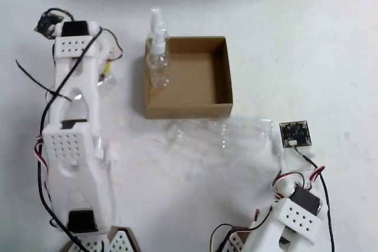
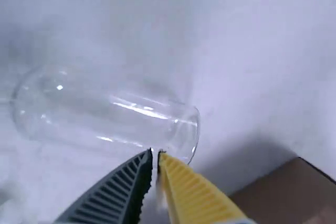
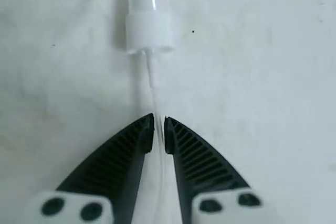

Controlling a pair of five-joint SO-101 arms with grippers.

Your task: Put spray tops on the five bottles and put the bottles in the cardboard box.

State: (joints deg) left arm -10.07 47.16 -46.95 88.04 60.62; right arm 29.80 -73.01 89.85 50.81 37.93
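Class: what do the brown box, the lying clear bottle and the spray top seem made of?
Brown open box: matte cardboard, thin folded walls. Clear lying bottle: glossy transparent plastic or glass, highlights; unclear which. White-collared spray top: probably plastic, smooth collar, translucent thin tube.

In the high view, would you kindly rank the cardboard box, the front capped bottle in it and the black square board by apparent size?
Largest: the cardboard box, clearly.
Then the capped bottle and last the black square board. The bottle is longer and the board wider.
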